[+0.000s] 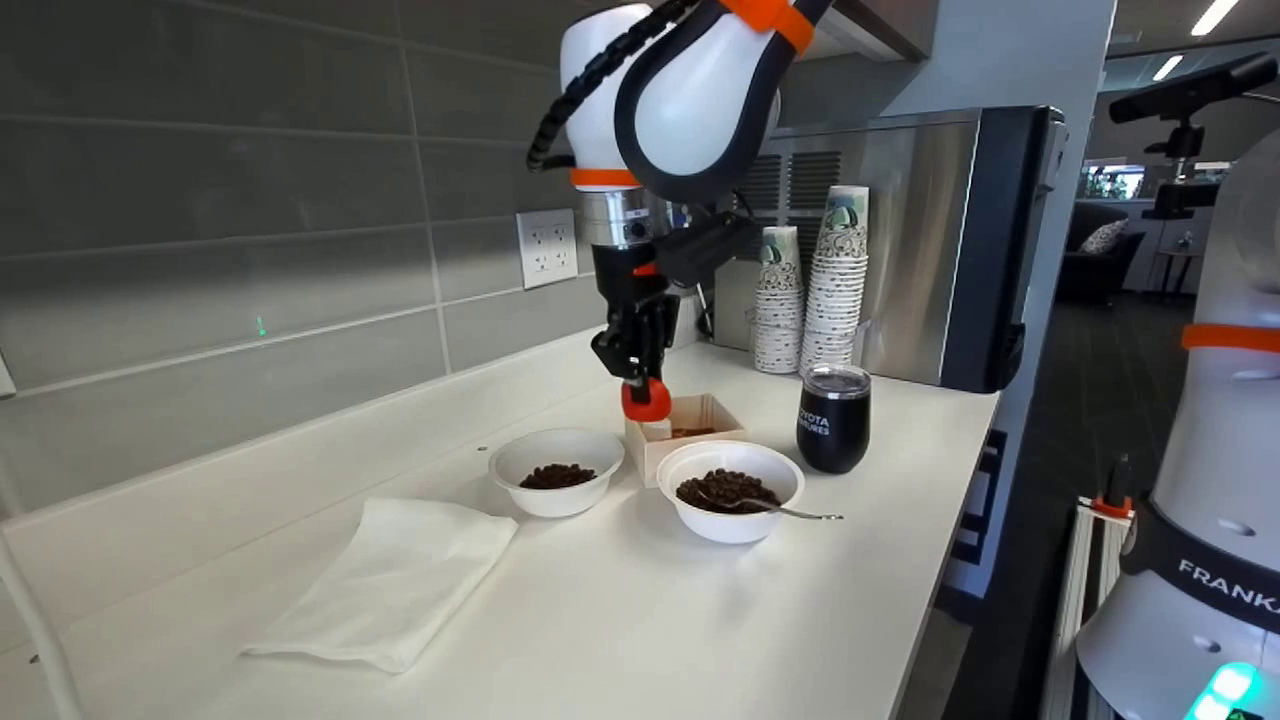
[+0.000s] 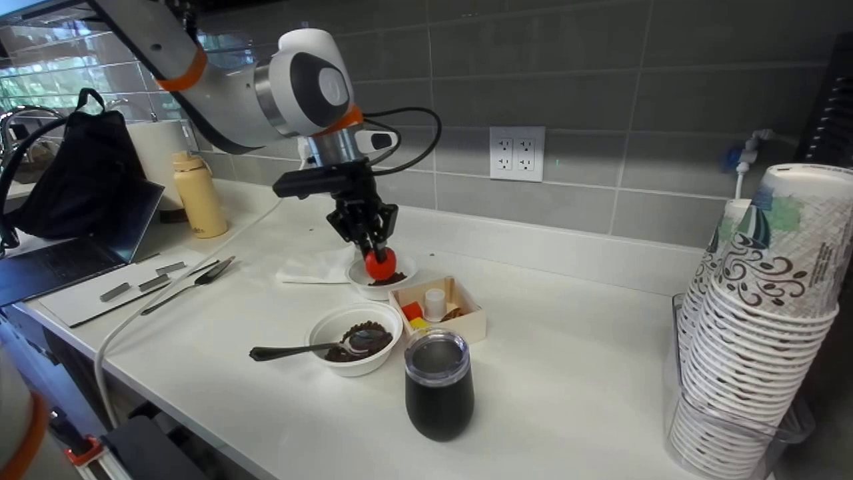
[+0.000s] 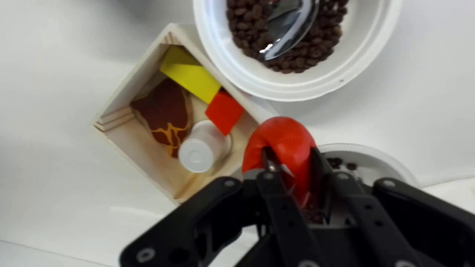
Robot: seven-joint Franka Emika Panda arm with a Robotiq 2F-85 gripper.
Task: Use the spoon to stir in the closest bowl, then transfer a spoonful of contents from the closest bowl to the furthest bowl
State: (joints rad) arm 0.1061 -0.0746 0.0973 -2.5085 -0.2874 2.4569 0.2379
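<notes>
My gripper (image 3: 293, 157) is shut on a red ball (image 3: 284, 135), fingers pressed into its sides. In both exterior views the ball (image 1: 646, 402) (image 2: 380, 265) hangs above the counter near the far bowl and a wooden box. The near white bowl (image 1: 722, 528) (image 2: 363, 367) holds dark brown beans. A metal spoon (image 2: 293, 352) rests in it, its handle over the rim; its head (image 3: 293, 31) shows in the wrist view. The far white bowl (image 1: 560, 504), by the wall, also holds beans; in the wrist view the ball and fingers partly hide it (image 3: 389, 163).
The wooden box (image 3: 137, 148) touches or nearly touches the near bowl and holds a yellow block, a red block, a white cylinder and a brown piece. A black tumbler (image 2: 440, 400), stacked paper cups (image 1: 835, 290) and a white cloth (image 1: 400, 570) stand or lie around.
</notes>
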